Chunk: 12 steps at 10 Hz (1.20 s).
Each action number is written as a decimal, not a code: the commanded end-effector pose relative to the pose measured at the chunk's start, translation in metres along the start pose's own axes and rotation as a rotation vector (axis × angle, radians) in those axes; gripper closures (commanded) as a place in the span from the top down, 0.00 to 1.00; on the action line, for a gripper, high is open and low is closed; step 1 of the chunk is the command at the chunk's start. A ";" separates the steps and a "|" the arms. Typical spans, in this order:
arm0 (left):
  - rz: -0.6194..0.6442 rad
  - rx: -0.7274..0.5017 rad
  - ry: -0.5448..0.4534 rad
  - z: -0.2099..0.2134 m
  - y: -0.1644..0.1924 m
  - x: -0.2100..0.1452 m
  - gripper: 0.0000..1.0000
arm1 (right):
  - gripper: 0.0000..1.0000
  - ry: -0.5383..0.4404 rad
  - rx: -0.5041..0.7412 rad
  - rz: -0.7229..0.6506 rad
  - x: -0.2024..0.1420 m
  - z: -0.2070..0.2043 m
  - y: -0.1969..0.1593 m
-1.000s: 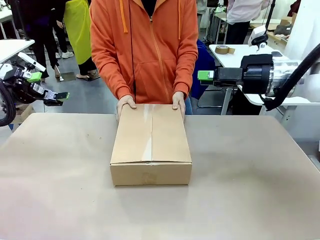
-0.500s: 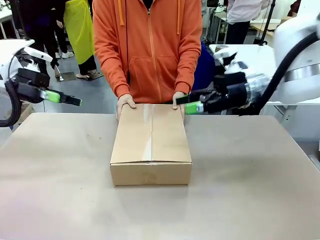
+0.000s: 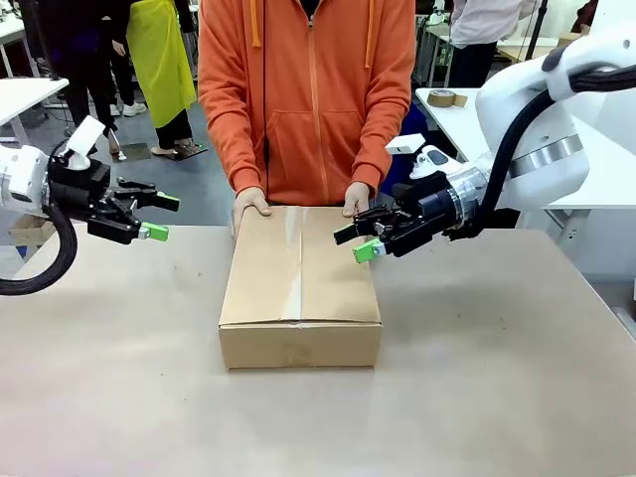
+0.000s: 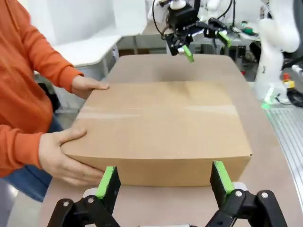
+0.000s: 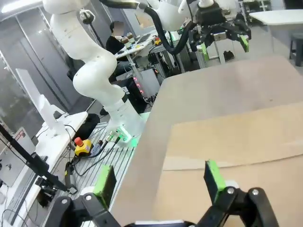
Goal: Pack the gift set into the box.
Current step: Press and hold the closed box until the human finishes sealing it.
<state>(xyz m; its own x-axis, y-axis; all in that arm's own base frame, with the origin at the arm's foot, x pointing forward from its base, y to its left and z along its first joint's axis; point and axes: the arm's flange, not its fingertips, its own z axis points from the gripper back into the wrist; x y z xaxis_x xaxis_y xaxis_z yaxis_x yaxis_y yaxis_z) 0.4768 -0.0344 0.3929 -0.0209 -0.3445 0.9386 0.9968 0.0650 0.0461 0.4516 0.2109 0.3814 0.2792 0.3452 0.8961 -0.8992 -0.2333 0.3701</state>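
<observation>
cardboard sets the terms: the box [image 3: 300,273] sits at the middle of the table [image 3: 99,348] with its flaps lying shut. a glossy strip along the centre seam may be tape, and whatever is inside is hidden. the person's hands [image 3: 248,204] press the far edge at eleven and one o'clock.

my left gripper [image 3: 162,218] hangs off the box's nine o'clock side, above the table, fingers [image 4: 108,178] spread wide and holding nothing. my right gripper [image 3: 355,243] hovers by the far right corner, about two o'clock, just beside a hand. its fingers are likewise apart and empty.

i judge the step to be closing in on the box from both sides, so the flaps can be dealt with. to do it well i'd come in level, with the pads parallel to the long walls, and give the one o'clock hand room. the right side is the risk, since a green pad [image 3: 364,250] could clip a knuckle. cardboard walls give under a squeeze, so i'd press lightly and evenly on both sides together, lest the box skid or twist.
</observation>
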 end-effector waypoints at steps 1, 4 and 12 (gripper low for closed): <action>0.090 -0.133 0.035 0.008 0.009 0.008 1.00 | 1.00 -0.028 0.010 -0.010 0.000 -0.002 0.008; 0.002 -0.022 0.019 -0.026 -0.005 -0.001 1.00 | 1.00 0.099 -0.047 0.094 -0.009 -0.005 -0.020; -0.222 0.173 0.043 -0.144 -0.020 -0.007 1.00 | 1.00 0.060 -0.258 0.331 -0.049 -0.001 -0.078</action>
<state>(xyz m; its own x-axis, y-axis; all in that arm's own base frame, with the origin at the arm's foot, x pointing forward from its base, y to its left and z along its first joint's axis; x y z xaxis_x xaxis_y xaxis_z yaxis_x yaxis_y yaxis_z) 0.4721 -0.1676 0.3467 -0.1764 -0.4173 0.8915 0.9568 0.1400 0.2549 0.5015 0.2043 0.3141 -0.0051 0.3667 0.9303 -0.9883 -0.1439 0.0513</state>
